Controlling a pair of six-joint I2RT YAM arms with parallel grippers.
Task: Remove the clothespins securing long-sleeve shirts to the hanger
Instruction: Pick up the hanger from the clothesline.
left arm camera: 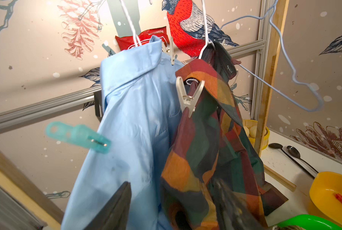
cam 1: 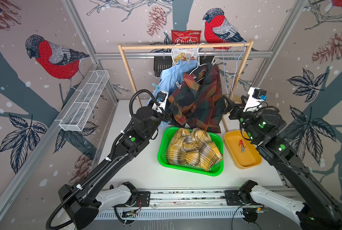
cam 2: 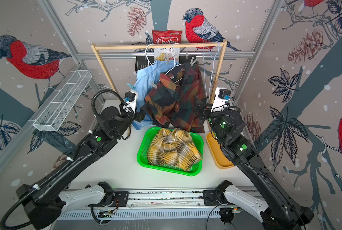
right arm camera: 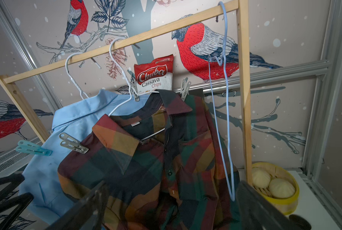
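A light blue shirt [cam 1: 170, 79] and a dark plaid shirt [cam 1: 200, 95] hang on white hangers. A teal clothespin [left arm camera: 76, 136] and a pale one [right arm camera: 134, 91] grip the blue shirt's shoulders. Whitish clothespins [left arm camera: 188, 97] [right arm camera: 185, 89] grip the plaid's shoulders. The yellow plaid shirt [cam 1: 194, 147] lies in the green basket [cam 1: 162, 157]. A red clothespin [cam 1: 241, 143] and a grey one [cam 1: 243, 149] lie in the yellow tray [cam 1: 245, 161]. My left gripper [left arm camera: 172, 207] is open, low against both hanging shirts. My right gripper [right arm camera: 170, 209] is open and empty, facing the plaid shirt's front.
The wooden rack [cam 1: 186, 46] also carries an empty blue hanger [cam 1: 234, 53]. A chips bag [cam 1: 186, 36] hangs behind it. A bamboo steamer with buns [right arm camera: 273, 183] and two spoons [left arm camera: 293, 155] sit at the back right. A white wire basket [cam 1: 84, 101] is on the left wall.
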